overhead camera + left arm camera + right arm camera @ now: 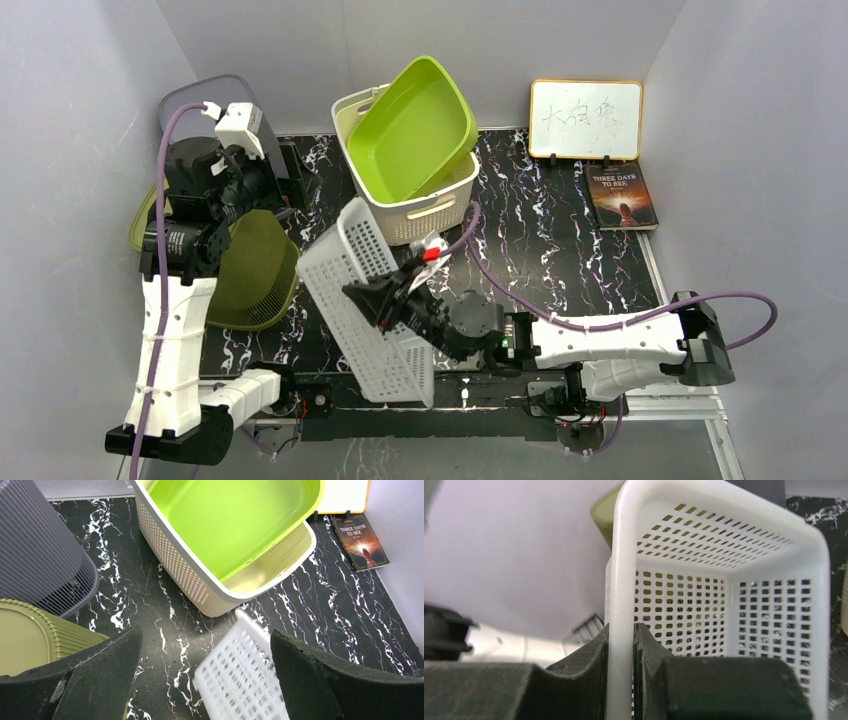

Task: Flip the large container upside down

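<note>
Right gripper [621,635] clamps the rim of the white basket [340,270], tilted steeply just in front of the cream basket [425,215] (green tub [415,130] inside it). Left gripper [207,645], jaws wide, hovers left of the cream basket.

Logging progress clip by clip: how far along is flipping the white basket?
Done: the right gripper pinches the white basket by its rim. In hand: the basket is tipped up on edge, neither upright nor inverted. Remaining: rolling it on until it rests rim-down. The left gripper hangs open, away from it.
</note>
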Robot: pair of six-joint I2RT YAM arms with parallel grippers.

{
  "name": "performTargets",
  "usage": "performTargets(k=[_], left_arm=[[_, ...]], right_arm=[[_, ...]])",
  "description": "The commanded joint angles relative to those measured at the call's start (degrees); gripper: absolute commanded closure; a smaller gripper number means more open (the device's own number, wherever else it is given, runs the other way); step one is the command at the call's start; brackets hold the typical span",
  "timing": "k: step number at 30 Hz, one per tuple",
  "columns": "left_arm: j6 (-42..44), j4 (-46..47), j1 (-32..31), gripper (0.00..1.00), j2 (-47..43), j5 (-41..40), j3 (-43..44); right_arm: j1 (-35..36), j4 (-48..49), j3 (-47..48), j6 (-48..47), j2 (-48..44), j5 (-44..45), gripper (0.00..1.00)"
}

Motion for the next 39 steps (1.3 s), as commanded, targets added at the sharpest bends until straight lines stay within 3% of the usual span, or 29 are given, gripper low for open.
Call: performTargets(k=[1, 5, 9, 14, 20, 27, 31, 39], left_arm=[[-0.13, -2.30, -0.13, 0.02, -0.93, 0.08, 2.81], [-0.02, -2.90, -0.14, 0.02, -1.23, -0.36, 3.16], [0.03, -2.91, -0.12, 0.02, -1.27, -0.34, 2.83], [0.48, -3.05, -0.14, 0.02, -1.22, -0.76, 3.11], [0.68, -3.03, -0.13, 0.02, -0.66, -0.75, 3.43], [1.03, -3.53, -0.12, 0.02, -0.52, -0.71, 3.52], [1.14, -3.54, -0.14, 0.02, -0.36, -0.56, 3.68], [-0.03, -1.14, -0.09, 0.02, -0.71, 0.80, 1.00]], right_arm=[[-3.92, 20.28, -1.12, 5.46, 1.00, -1.23, 1.00], [-9.53, 27.32, -6.14, 15.49, 3.59, -3.47, 1.00], [-18.14, 36.17, -9.94, 32.70, 9.44, -16.72, 1.00], [-19.41, 45.43, -8.87, 37.40, 14.87, -23.19, 1.00], [-19.41, 47.53, -6.87, 40.99, 17.60, -25.94, 1.00], [-19.98, 43.45, -12.06, 43.59, 14.94, -24.33, 1.00], [-20.03, 35.00, -17.43, 42.80, 10.11, -24.82, 1.00], [-20.38, 17.70, -33.04, 47.40, -2.04, -14.64, 1.00]])
